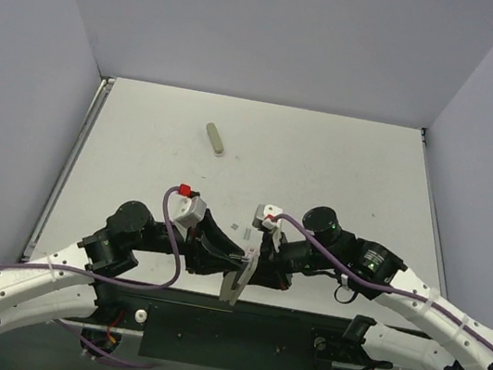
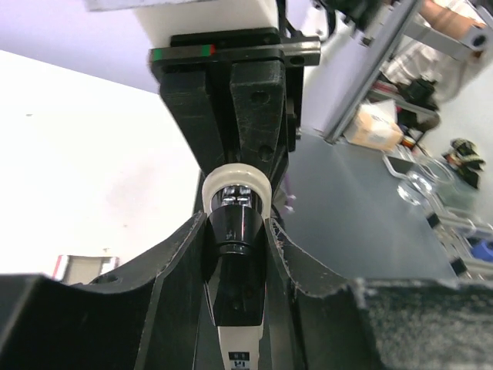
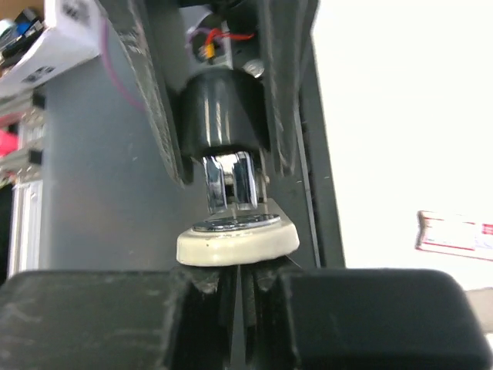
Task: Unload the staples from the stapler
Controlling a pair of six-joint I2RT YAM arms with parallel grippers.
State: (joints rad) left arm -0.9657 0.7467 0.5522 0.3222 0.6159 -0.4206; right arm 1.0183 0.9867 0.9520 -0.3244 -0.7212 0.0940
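At 6 o'clock edge of table, top view, both arms meet; items listed by size.

1. Table (image 1: 344, 163): white top, grey walls on 3 sides.
2. Left arm (image 1: 35, 278): white links, black wrist, reaches in from approx. 8 o'clock.
3. Right arm (image 1: 434, 304): same build, reaches in from approx. 4 o'clock, wrist facing left arm's.
4. Left gripper (image 2: 235, 231): jaws part-way apart and clamped on stapler's black end, one finger each side.
5. Right gripper (image 3: 239, 289): fingers pressed together, tips up against stapler's cream end plate. Whether they nip any part of it cannot be told.
6. Stapler (image 1: 236, 282): held btw. the 2 grippers at table's 6 o'clock edge. Black cap sits in left gripper, chrome mid-section is exposed, cream end faces right gripper. In top view a pale part hangs toward 6 o'clock.
7. Olive-grey bar (image 1: 215, 139): lies flat on table, approx. 11 o'clock from grippers, well apart, touching nothing.
8. Silvery piece (image 2: 77, 266): small, flat on table at 9 o'clock of stapler in left wrist view. Too small to identify.
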